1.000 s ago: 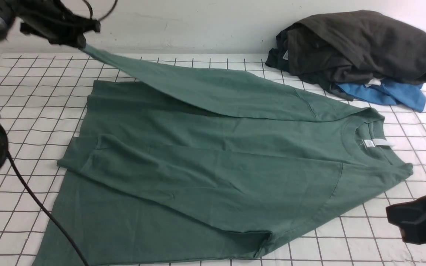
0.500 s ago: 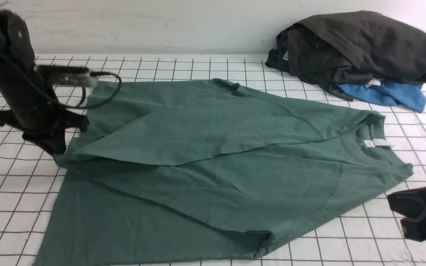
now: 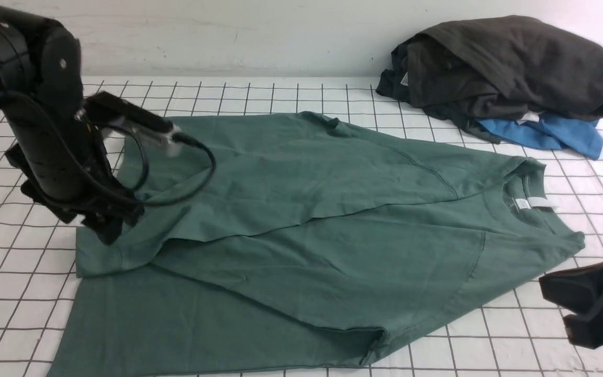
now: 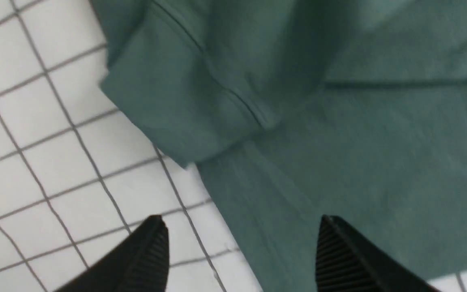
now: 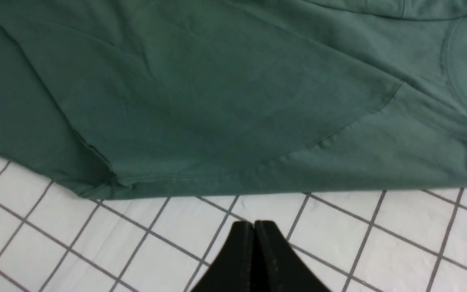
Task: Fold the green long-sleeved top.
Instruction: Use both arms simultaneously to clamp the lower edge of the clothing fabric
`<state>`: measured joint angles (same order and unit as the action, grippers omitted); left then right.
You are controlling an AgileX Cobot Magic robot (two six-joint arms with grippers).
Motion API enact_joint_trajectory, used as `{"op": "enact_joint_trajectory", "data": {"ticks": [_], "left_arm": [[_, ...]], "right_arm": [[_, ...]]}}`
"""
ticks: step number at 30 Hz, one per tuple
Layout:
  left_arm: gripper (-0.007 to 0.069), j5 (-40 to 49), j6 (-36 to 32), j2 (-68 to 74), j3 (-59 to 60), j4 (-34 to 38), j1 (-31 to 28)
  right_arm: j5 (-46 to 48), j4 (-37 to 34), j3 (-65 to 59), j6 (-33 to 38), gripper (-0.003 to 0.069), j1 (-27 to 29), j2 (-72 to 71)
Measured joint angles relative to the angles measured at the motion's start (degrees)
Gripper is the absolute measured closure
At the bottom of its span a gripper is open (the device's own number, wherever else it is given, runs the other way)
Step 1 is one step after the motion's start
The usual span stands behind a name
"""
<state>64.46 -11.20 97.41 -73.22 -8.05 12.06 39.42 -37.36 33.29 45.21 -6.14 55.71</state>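
The green long-sleeved top [image 3: 333, 235] lies flat, centre of frame.
Compared with 0.5 s ago, the left gripper [image 4: 241, 222] sits lower, its 2 ribbed jaws apart, empty, above the soft cuff [image 3: 97, 256]; the right gripper [image 5: 254, 229], lower right, is closed, empty.

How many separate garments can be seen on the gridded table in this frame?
3. The green long-sleeved top lies spread across the middle; a dark charcoal garment is heaped at the far right; a blue garment pokes out beneath it. The heap may hide more.
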Motion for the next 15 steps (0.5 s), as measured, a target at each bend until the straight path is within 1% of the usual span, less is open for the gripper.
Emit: {"op": "enact_joint_trajectory", "data": {"ticks": [1,2,3,5,6,7,8,10,12,14,15], "left_arm": [[0.0169,0.0,-0.3,-0.3,1.2,-0.1,0.3],[0.0167,-0.3,-3.3,-1.3,6.4,-0.7,2.4],[0.0167,-0.4,-3.8,-1.5,7.8,-0.7,2.6],[0.0167,-4.0,-11.3,-2.6,16.4,-1.1,4.3],[0.0167,-4.0,-12.0,-2.7,17.1,-1.2,4.4],[0.0167,-8.1,-17.4,-3.7,22.7,-1.4,4.8],[0.0167,-8.1,-17.9,-3.8,23.2,-1.4,4.8],[0.0167,-13.2,-22.4,-4.7,28.5,-2.3,4.8],[0.0172,-17.2,-23.9,-4.9,31.1,-4.2,4.8],[0.0209,-20.5,-23.8,-5.6,32.9,-6.2,4.9],[0.0214,-20.7,-23.6,-5.6,32.9,-6.2,4.9]], "right_arm": [[0.0,0.0,0.0,0.5,0.0669,-0.2,0.0],[0.2,-0.1,0.0,1.7,0.0669,-1.8,0.0],[0.2,-0.1,0.0,1.7,0.0669,-1.8,0.0],[0.9,-0.2,0.0,4.0,0.0669,-4.7,0.0],[1.0,-0.2,0.0,4.0,0.0669,-4.9,0.0],[1.6,-0.2,0.0,5.6,0.0669,-6.6,0.0],[1.6,-0.2,0.0,5.7,0.0669,-6.9,0.0],[1.9,-0.2,0.0,6.6,0.0669,-8.0,0.0],[2.0,-0.6,0.0,6.8,0.0669,-8.4,0.0],[2.0,-1.3,0.0,7.0,0.0669,-8.5,0.0],[2.0,-1.4,0.0,7.0,0.0669,-8.5,0.0]]}}
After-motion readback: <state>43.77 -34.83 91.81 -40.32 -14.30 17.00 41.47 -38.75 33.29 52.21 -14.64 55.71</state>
